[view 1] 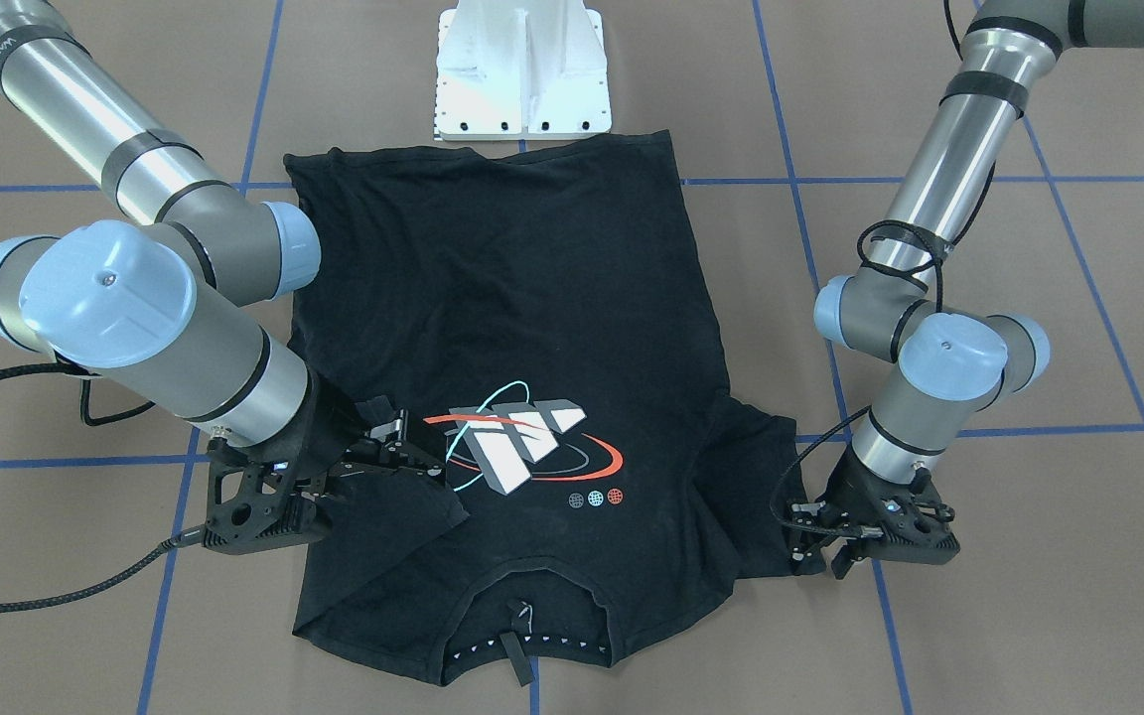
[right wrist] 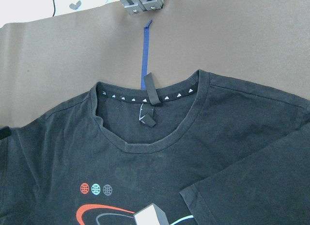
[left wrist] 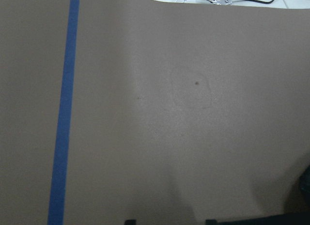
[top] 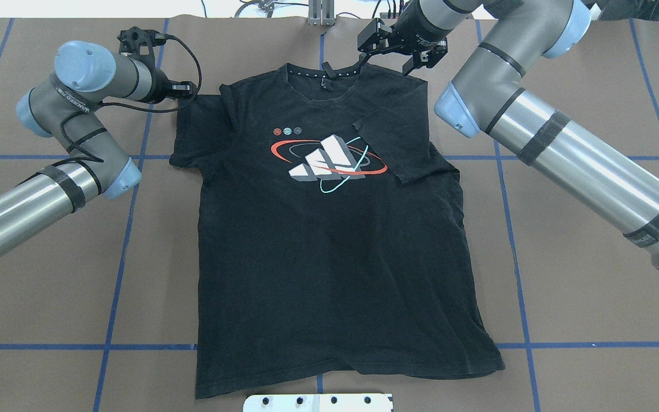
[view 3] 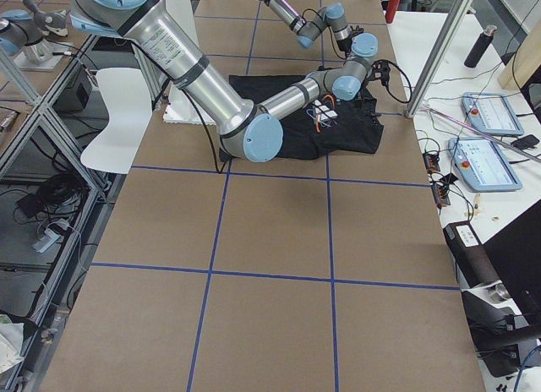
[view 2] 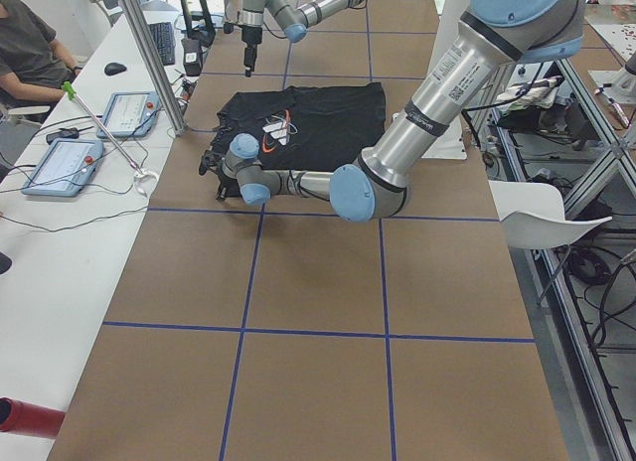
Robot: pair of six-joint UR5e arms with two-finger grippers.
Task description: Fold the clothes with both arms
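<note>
1 black short-sleeved cotton T-shirt (top: 329,257): lay flat on the brown paper-covered table with blue tape grid (top: 592,286), white, red and teal orbit logo (top: 329,157) upward, collar farthest from the robot. Right-side sleeve (top: 401,149) lay folded inward, touching the logo. Left black two-finger gripper (view 1: 818,556): low beside the other sleeve, jaws apart, empty. Right black two-finger gripper (top: 388,57): above the shoulder, jaws apart, empty.

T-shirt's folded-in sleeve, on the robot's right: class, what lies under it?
The sleeve lies flat on the T-shirt's own black front, its corner at the logo's edge. The fabric beneath is covered, so whether any print is hidden cannot be seen.
</note>
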